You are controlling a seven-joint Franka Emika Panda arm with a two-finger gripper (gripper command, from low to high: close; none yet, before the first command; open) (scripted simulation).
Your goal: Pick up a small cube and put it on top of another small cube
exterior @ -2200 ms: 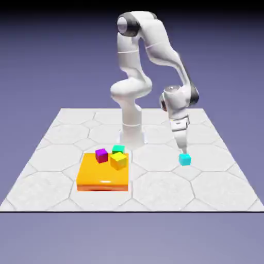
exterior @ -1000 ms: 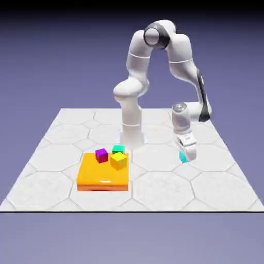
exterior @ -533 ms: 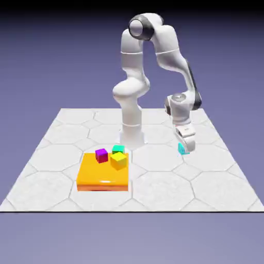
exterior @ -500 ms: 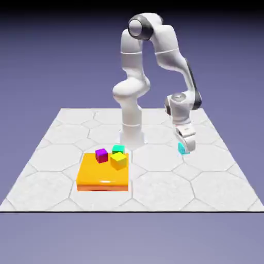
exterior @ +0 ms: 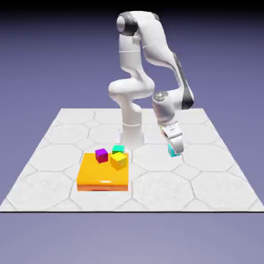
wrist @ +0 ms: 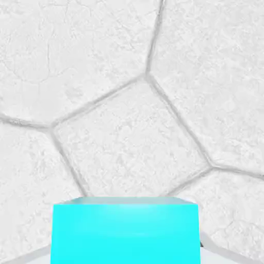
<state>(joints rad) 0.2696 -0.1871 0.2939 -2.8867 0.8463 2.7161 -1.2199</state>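
Gripper point(exterior: 176, 150) clamps the cyan cube point(wrist: 125, 232) above the table point(exterior: 206, 180).

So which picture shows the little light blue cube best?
The hand view. The cyan cube fills the bottom of that picture, big and bright, with grey table tiles behind it. In the exterior view the cube is just a tiny speck, partly hidden by the shut gripper holding it above the table.

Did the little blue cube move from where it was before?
Yes. The cyan cube, held in the gripper, has left the table and shifted toward the exterior view's left, closer to the orange slab.
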